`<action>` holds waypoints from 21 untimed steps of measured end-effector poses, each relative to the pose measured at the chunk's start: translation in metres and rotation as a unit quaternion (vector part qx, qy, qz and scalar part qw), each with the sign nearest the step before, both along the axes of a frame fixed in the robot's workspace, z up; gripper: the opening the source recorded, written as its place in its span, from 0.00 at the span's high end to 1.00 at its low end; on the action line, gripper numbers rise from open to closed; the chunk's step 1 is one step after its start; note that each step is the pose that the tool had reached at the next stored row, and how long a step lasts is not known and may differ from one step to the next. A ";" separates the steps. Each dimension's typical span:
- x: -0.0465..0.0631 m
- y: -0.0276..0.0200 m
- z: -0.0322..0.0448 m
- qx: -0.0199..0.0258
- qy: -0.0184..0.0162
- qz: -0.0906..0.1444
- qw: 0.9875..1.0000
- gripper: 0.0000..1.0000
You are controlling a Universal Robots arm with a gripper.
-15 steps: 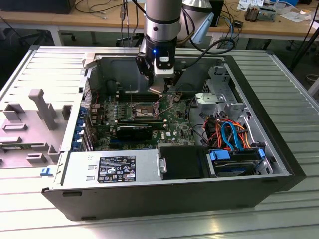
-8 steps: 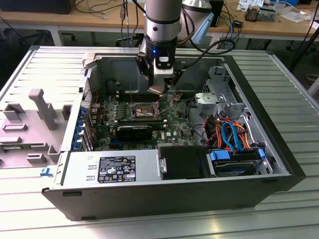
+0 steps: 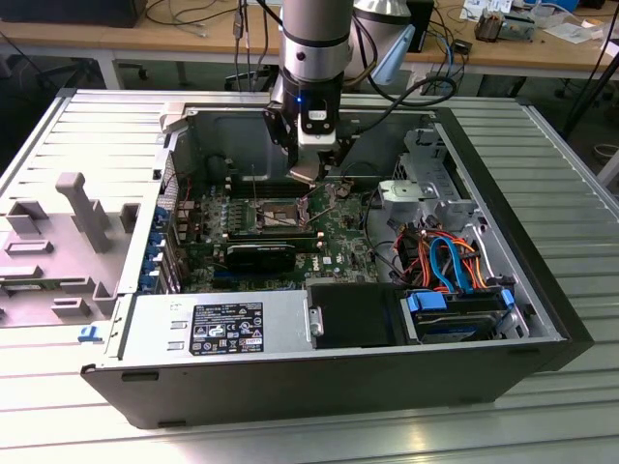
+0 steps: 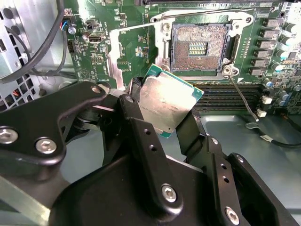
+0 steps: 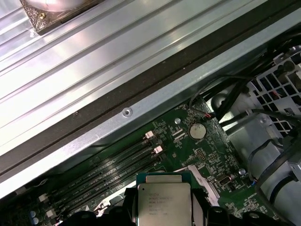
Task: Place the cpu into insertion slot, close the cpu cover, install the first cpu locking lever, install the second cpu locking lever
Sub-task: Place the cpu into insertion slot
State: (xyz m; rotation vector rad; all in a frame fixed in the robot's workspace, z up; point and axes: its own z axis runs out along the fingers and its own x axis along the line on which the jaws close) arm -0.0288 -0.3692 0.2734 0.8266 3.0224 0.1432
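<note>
Near the insertion slot (image 4: 200, 47), fingers (image 4: 133, 109) pinch the tilted cpu (image 4: 164, 106).

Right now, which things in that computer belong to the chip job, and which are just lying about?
Job: cpu, clamped in the gripper; insertion slot, open and bare; cpu cover, swung open.
Lying about: memory sticks; coin battery; blue and orange cables; power supply box.

exterior view: high, far, looked down into open grey metal computer case (image 3: 290, 382) | both wrist views: close (arm-borne), shared green circuit board (image 4: 136, 52) (image 5: 188, 146)
</note>
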 end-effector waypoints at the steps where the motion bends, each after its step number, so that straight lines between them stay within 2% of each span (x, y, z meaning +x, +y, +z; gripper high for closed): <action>1: 0.000 0.0000 0.0000 0.000 0.000 0.000 1.000 0.45; 21: 0.000 -0.0008 -0.0002 0.000 0.000 -0.009 1.000 0.45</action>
